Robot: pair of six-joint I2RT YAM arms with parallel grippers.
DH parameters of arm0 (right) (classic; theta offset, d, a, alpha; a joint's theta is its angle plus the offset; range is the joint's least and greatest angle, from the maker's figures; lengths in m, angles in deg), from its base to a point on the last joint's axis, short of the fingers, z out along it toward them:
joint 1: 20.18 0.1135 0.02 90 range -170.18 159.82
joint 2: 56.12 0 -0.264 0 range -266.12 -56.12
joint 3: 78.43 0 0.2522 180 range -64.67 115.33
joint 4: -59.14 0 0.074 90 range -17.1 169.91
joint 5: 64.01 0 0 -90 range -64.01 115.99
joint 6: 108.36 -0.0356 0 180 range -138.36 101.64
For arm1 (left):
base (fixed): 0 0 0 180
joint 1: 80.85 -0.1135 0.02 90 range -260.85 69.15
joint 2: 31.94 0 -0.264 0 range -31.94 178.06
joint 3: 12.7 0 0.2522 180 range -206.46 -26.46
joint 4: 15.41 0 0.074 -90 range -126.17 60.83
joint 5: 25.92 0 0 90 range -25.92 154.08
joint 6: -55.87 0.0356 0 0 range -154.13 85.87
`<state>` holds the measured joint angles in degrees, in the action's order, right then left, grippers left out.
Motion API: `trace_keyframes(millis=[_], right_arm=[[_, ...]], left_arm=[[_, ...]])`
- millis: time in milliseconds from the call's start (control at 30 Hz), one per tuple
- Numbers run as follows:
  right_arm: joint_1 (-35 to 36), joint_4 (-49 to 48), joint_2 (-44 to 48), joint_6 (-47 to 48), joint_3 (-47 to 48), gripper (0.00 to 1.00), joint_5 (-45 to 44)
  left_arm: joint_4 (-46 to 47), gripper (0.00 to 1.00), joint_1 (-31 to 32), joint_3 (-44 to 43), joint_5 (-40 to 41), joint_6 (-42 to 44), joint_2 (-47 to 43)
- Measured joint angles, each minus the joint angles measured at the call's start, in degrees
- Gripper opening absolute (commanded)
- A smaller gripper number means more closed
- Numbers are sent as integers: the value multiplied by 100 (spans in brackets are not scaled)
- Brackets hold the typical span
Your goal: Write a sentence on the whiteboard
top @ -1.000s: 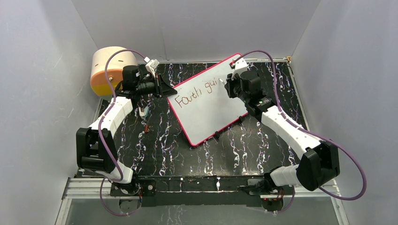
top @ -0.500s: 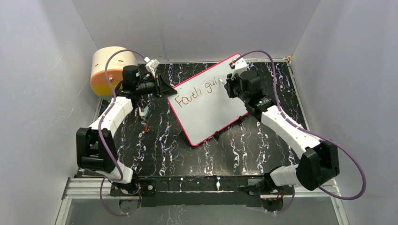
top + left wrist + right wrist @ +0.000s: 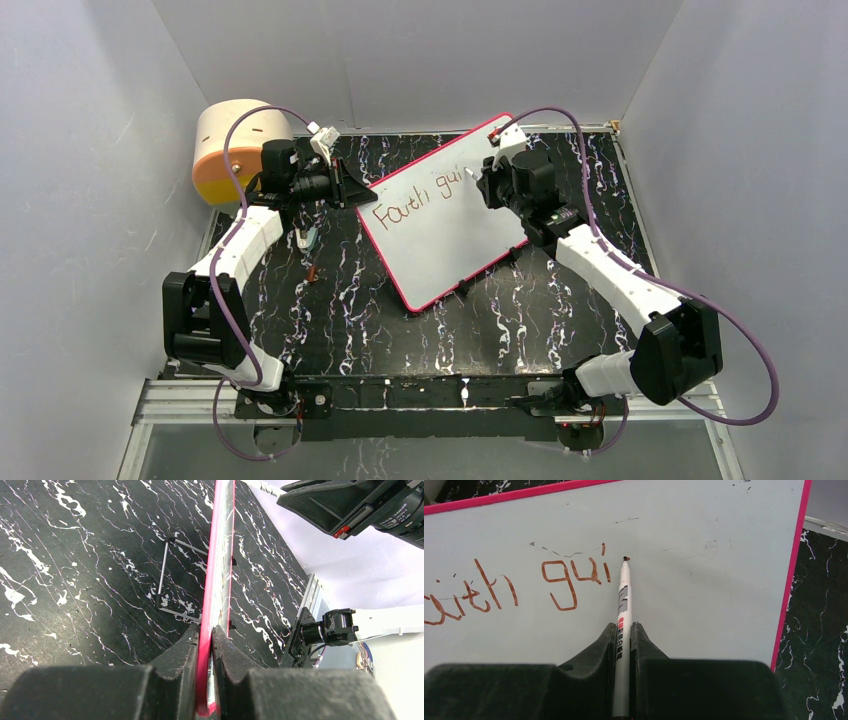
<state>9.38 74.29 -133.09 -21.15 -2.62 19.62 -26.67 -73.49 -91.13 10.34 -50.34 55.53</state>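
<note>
The whiteboard (image 3: 440, 230) with its pink-red frame lies tilted on the black marbled table. My left gripper (image 3: 357, 190) is shut on its left edge, and the left wrist view shows both fingers clamping the pink frame (image 3: 217, 555) at the gripper (image 3: 206, 630). The sentence (image 3: 415, 203) reads "Faith gui" in brownish-red strokes, also seen in the right wrist view (image 3: 524, 585). My right gripper (image 3: 624, 626) is shut on a white marker (image 3: 623, 605). The marker's tip rests on the whiteboard (image 3: 714, 595) just right of the "i". From above, the right gripper (image 3: 478, 180) sits over the board's upper part.
A tan-and-orange drum (image 3: 235, 145) stands at the back left, behind the left arm. Two small objects (image 3: 308, 238) (image 3: 313, 272) lie on the table left of the board. A wire stand (image 3: 162, 575) props the board from below. Grey walls close in on three sides.
The right gripper with the marker has crept slightly to the left. The writing looks the same, and the left arm has stayed put.
</note>
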Motion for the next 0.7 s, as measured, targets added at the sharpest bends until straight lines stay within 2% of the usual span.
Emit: trace_keyframes(millis=[700], right_arm=[[0,81,20,-24,0,0,149]], left_arm=[[0,0,0,0,9,2,0]])
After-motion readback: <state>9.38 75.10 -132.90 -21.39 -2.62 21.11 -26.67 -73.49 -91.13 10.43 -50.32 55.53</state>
